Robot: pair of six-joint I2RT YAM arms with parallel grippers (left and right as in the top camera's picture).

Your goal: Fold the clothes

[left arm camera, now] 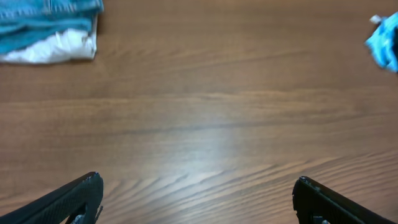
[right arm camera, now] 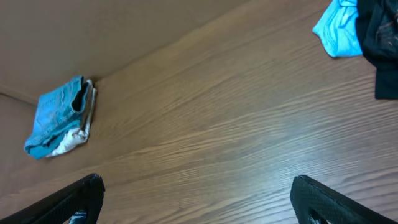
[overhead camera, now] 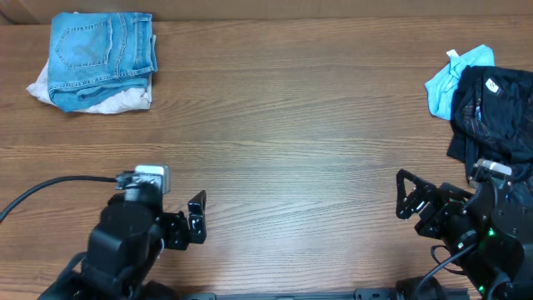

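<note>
The light-blue denim jeans (overhead camera: 100, 50) lie folded in a compact stack at the table's far left corner, back pocket up. They also show in the left wrist view (left arm camera: 43, 15) and the right wrist view (right arm camera: 56, 115). My left gripper (overhead camera: 197, 217) is open and empty near the front edge, far from the jeans; its fingers (left arm camera: 198, 193) hover over bare wood. My right gripper (overhead camera: 405, 193) is open and empty at the front right, its fingers (right arm camera: 196, 193) also over bare wood.
A cream-white garment (overhead camera: 117, 102) lies under the jeans, its edge showing in the left wrist view (left arm camera: 56, 48). Black garments (overhead camera: 495, 112) and a small bright-blue cloth (overhead camera: 454, 79) lie at the far right. A black cable (overhead camera: 50, 185) runs to the left arm.
</note>
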